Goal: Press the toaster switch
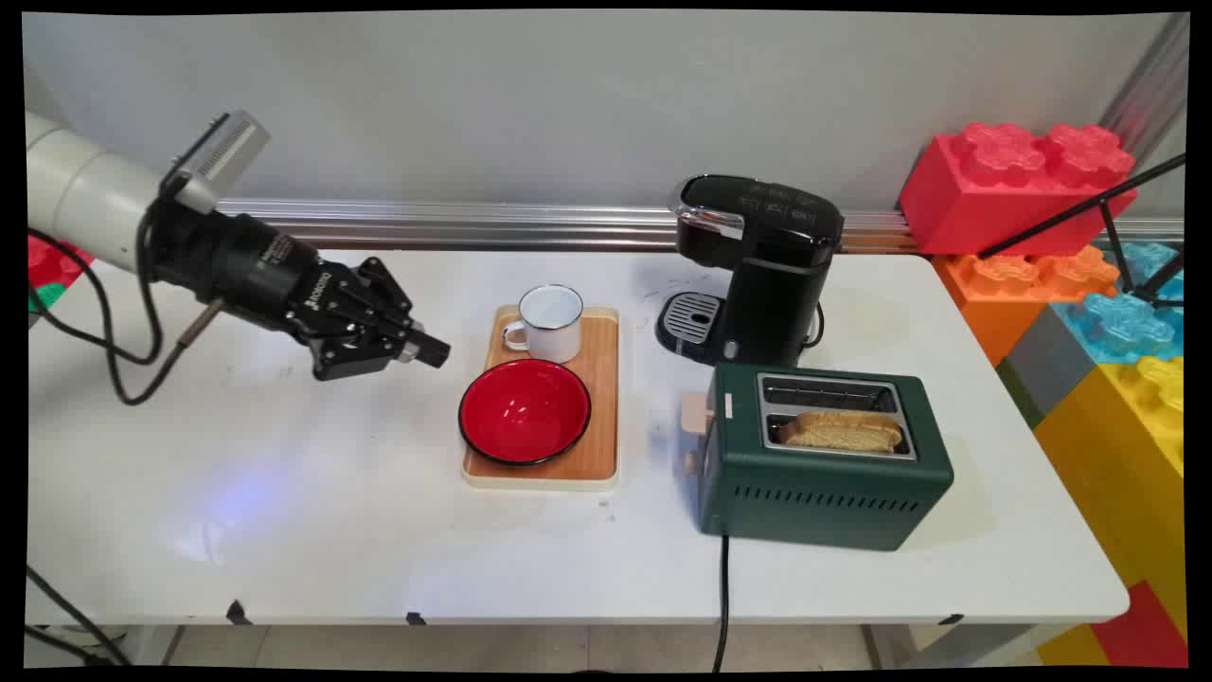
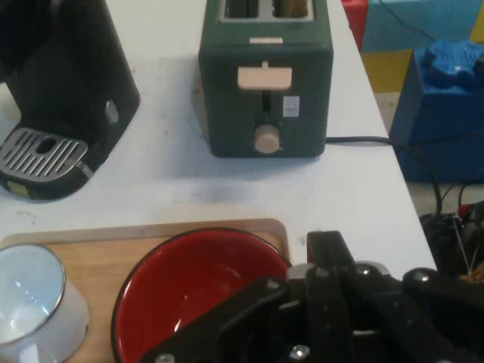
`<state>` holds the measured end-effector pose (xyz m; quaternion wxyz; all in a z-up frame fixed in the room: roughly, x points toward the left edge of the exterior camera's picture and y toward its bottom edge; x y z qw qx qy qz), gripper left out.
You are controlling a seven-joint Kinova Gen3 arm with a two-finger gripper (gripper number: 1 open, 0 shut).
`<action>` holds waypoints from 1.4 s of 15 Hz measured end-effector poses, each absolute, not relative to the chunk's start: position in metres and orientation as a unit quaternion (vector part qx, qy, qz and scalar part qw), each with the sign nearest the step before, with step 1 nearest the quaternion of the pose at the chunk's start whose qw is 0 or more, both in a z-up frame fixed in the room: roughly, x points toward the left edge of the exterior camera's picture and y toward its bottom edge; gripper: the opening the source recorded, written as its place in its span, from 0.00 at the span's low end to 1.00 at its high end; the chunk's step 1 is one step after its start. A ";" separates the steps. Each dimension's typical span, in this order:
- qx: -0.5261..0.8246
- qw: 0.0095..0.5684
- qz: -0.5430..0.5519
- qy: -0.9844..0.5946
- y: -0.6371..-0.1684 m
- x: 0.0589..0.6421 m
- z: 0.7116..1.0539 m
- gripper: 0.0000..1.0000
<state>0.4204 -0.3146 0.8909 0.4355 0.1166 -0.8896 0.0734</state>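
Red bowl (image 1: 525, 411) sitting on wooden tray (image 1: 597, 350), lying at four o'clock from gripper (image 1: 431, 350). Gripper hovering empty, fingers pressed together, pointing toward three o'clock. White mug (image 1: 547, 323) standing behind bowl; toaster (image 1: 822, 455), coffee maker (image 1: 757, 270) sitting farther right.

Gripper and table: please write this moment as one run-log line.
gripper: shut, empty | nearest: red bowl on tray | toast in toaster

White lettering that read as ROBOTIQ ran along the black body of the gripper (image 1: 431, 351), left of the red bowl (image 1: 525, 411). Small pale markings sat on the coffee maker's (image 1: 757, 265) top panel and a small white label on the toaster's (image 1: 824, 455) lever end, all too small to read.
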 end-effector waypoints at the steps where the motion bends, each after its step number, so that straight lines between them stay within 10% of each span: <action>1: 0.117 0.437 0.074 -0.889 -0.318 0.416 0.889 0.00; 21: 0.096 0.480 0.061 -0.870 -0.393 0.241 0.822 0.00</action>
